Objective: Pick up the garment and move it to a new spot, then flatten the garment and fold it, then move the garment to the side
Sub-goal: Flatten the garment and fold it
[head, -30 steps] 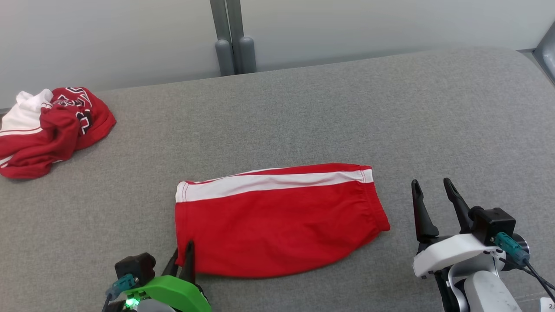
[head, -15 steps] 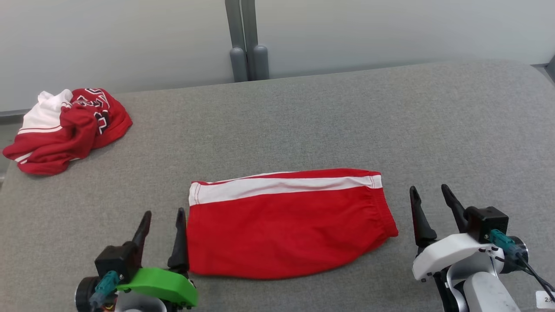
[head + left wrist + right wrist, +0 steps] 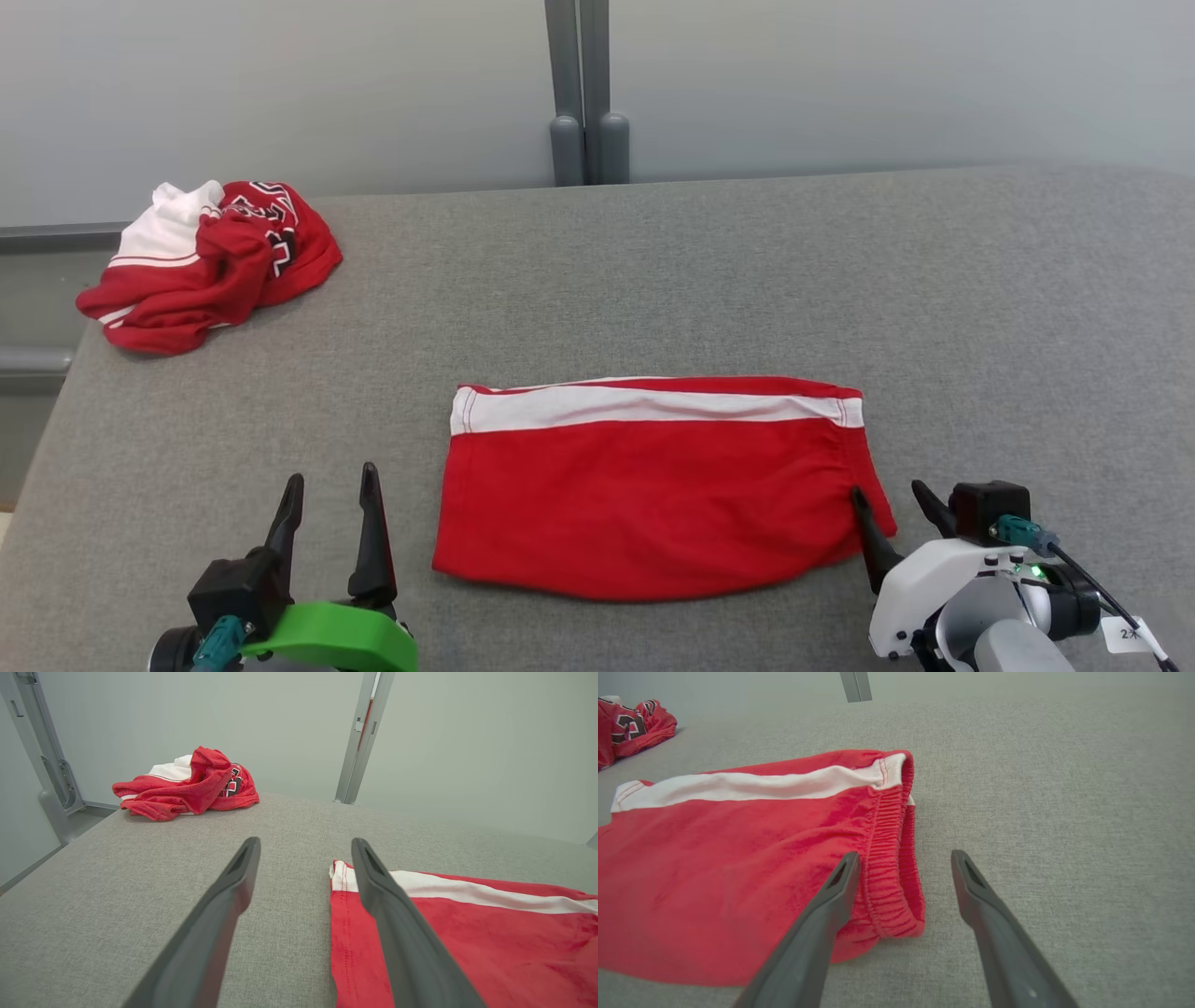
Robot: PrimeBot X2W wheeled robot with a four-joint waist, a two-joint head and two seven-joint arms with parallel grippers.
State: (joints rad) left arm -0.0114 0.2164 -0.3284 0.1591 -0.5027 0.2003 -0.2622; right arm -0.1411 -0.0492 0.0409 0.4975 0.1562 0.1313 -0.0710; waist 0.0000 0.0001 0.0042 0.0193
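Red shorts (image 3: 653, 495) with a white side stripe lie folded flat, near centre of the grey surface (image 3: 840, 271).

Two pincers of mine, left pincer (image 3: 332, 472) and right pincer (image 3: 887, 489), two dark fingers (image 3: 372, 532) each, two garments, one folded red shorts (image 3: 653, 495) between the pincers, one crumpled red-and-white heap (image 3: 210, 266) far beyond the left pincer, one grey counter (image 3: 747, 280).

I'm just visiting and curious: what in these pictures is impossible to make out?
1. Crumpled red-and-white garment, head view: its printed lettering is buckled into folds and too small to read.
2. Folded red shorts, head view: the top layer hides whatever lies beneath.
3. Right gripper, head view: one finger overlaps the shorts' corner; touching or hovering, I cannot tell.
4. Left gripper, head view: its base is cut off by the bottom edge.
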